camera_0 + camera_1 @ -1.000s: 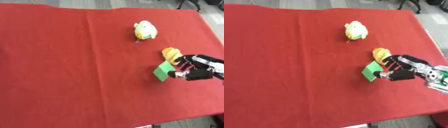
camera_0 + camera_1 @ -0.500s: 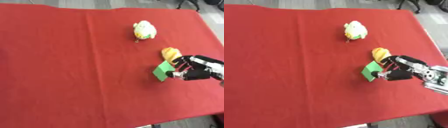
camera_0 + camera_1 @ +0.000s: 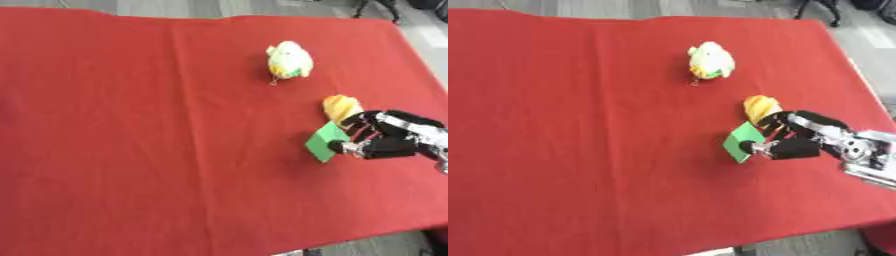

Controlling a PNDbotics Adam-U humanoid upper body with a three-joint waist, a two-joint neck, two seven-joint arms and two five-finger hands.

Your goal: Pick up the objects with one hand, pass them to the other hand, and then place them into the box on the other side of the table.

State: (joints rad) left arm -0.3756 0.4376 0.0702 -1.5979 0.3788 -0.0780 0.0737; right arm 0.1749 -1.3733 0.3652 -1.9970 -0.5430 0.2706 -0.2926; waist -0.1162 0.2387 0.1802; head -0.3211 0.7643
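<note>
A green block (image 3: 325, 141) lies tilted on the red cloth (image 3: 157, 130) at the right. My right hand (image 3: 382, 140) comes in from the right edge, its fingers curled over the block's upper edge and its thumb against the lower right side. An orange-yellow soft object (image 3: 341, 106) lies just beyond the hand, touching the fingers. Farther back sits a yellow-and-white plush toy (image 3: 289, 60). My left hand shows in neither view, and no box is in sight.
The table's right edge (image 3: 866, 85) runs close behind my right arm, with grey floor beyond it. The front edge (image 3: 289, 248) lies at the bottom of the picture. Chair legs (image 3: 376, 7) stand past the far right corner.
My right hand has crept slightly left and its fingers have stayed open at the green block. The other objects have not moved.
</note>
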